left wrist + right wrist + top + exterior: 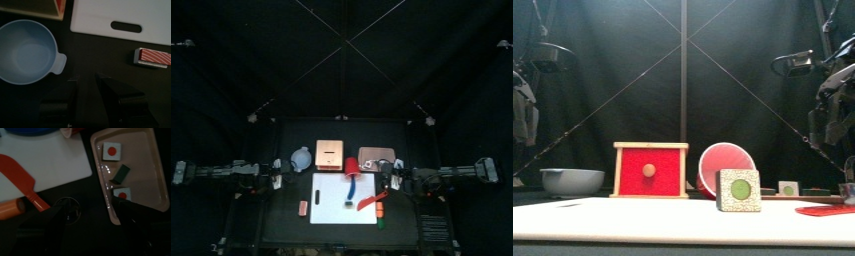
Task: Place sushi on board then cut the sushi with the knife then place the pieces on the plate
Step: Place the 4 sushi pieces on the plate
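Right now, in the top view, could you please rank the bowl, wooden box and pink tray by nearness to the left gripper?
1. Bowl, just behind the left gripper.
2. Wooden box, back middle.
3. Pink tray, right of the box.

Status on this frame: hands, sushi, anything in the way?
Both open, empty: left hand, right hand. Three sushi pieces on tray. Red knife flat on board. Striped toy beside board, not in the way.

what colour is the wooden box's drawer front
The drawer front is red, clearest in the front view.
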